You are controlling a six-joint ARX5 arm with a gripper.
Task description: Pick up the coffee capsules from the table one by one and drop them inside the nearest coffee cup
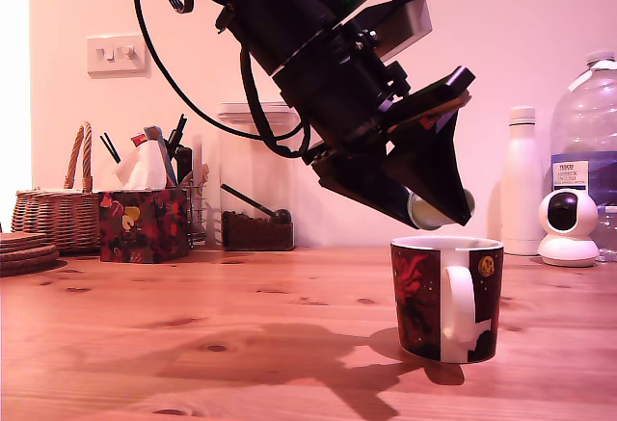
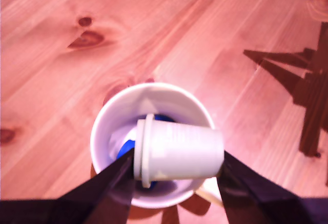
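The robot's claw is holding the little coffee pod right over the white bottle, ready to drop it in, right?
Not quite. The gripper does hold the coffee capsule, but it hangs over the coffee cup, not the white bottle, which stands at the back by the wall. The wrist view shows the cup's open mouth right beneath the capsule.

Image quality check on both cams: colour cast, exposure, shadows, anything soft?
Exterior view: strong pink cast, left edge blown out, arm's shadow sharp on the table, mug crisp. Wrist view: same cast, held capsule overexposed, fingers dark and soft, hard arm shadow across the wood.
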